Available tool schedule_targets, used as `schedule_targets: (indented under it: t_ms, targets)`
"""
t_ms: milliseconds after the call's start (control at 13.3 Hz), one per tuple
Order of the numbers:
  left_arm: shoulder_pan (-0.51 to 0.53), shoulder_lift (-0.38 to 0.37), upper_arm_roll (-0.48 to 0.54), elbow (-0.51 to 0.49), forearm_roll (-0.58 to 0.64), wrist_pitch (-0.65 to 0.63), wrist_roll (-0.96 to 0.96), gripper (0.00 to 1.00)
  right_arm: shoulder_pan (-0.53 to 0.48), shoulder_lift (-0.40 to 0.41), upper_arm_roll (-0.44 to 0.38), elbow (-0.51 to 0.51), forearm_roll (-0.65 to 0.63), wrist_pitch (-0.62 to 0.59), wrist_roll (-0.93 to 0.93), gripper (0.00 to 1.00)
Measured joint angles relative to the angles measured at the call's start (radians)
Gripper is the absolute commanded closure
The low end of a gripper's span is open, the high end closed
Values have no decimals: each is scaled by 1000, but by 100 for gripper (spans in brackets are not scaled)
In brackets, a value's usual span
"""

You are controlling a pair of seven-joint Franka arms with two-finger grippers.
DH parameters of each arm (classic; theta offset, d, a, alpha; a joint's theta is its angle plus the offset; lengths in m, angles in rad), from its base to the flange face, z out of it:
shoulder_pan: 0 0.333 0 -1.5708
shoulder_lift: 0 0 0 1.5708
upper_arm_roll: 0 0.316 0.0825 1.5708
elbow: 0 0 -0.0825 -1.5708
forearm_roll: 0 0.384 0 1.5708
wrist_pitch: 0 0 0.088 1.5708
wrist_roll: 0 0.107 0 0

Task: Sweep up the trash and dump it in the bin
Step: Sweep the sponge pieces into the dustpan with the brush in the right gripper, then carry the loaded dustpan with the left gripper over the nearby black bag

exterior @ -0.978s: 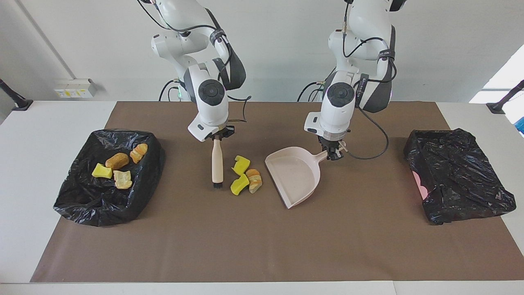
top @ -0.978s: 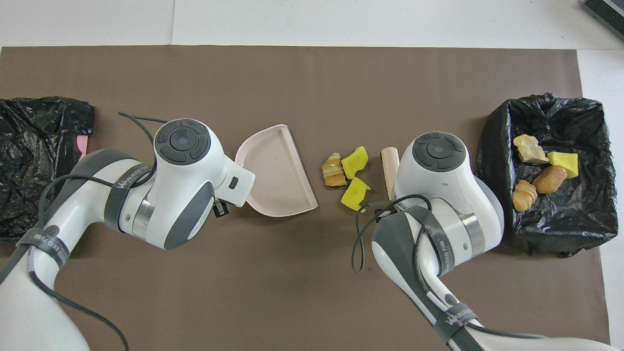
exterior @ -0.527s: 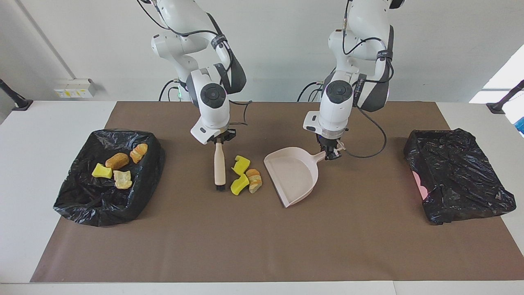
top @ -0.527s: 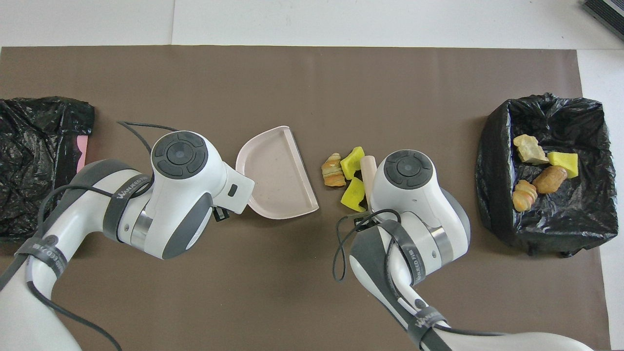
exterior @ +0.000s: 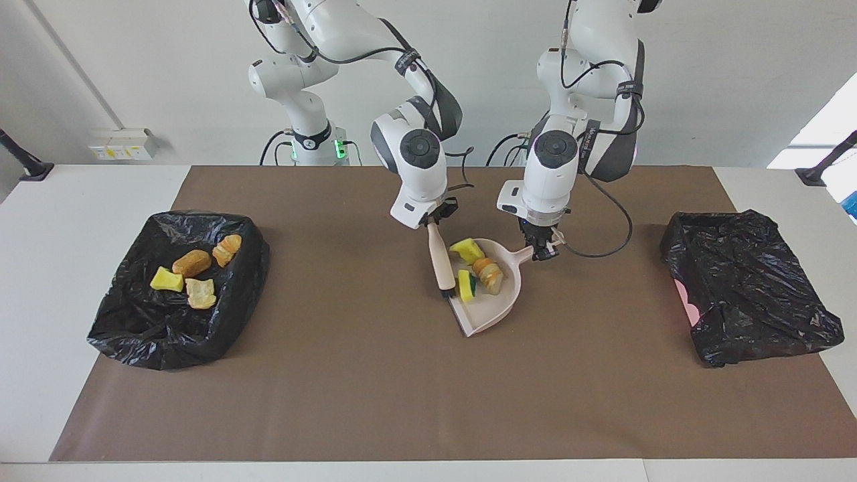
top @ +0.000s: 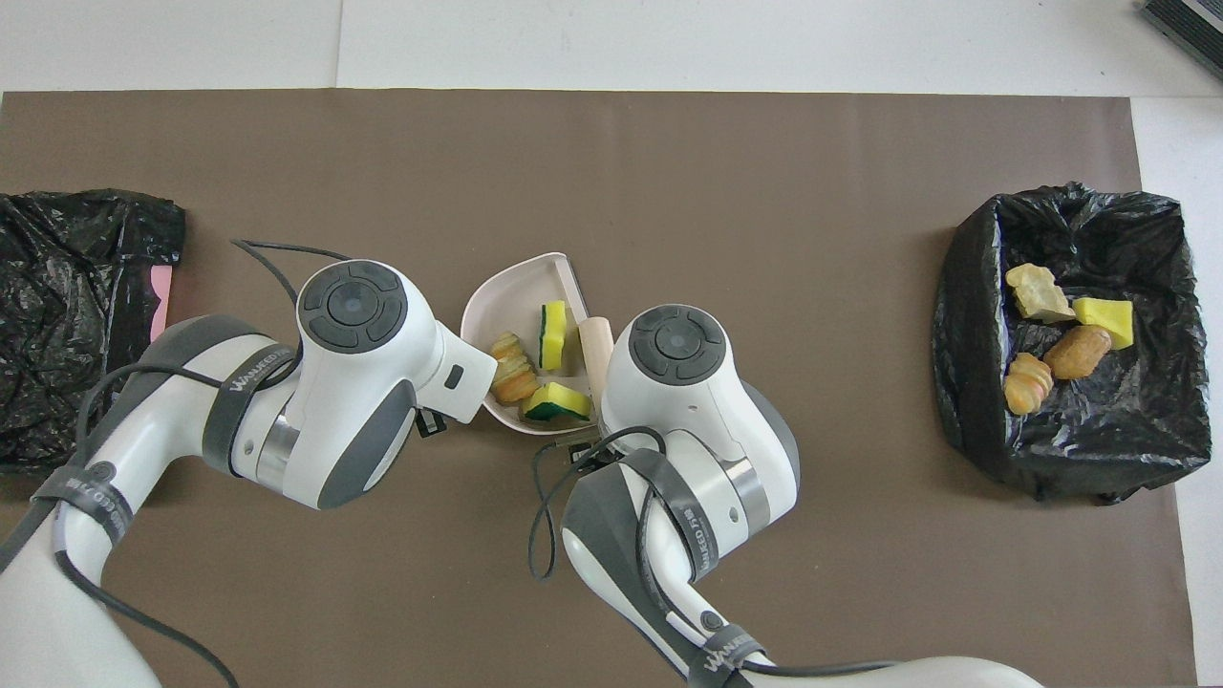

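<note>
Both jaws are clenched: your right gripper (exterior: 434, 221) grasps the brush (exterior: 441, 258) by its handle, and your left gripper (exterior: 543, 249) grasps the handle of the dustpan (exterior: 503, 304). Three trash pieces (exterior: 477, 270) lie in the pan, with the brush head at its open lip, at about nine o'clock from them in the facing view. Four more pieces (exterior: 193, 271) lie in the black-lined bin (exterior: 127, 328) toward the right arm's end of the surface. Watch the lift: if the pan tips toward its lip, or the brush pulls away early, the pieces could roll back out.
</note>
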Motion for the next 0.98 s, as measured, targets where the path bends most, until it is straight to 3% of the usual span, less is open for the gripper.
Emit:
schedule_targets:
  t_ms: [151,376,677,978]
  targets:
    - [0,-6,0,-13,0,0,1,100,-2,7,-2,29,6,-10,0,100]
    - [0,-19,0,-30,0,0,3,100,-43,-15,-17,62,-1,-124,0,100]
    - [2,-25,2,-32,0,-5,3,100,-99,-124,-20,70,-42,-278,0,100]
    - [53,-83,10,-27,-7,-60,21,100,-10,-194,-8,22,-67,-304,83,100]
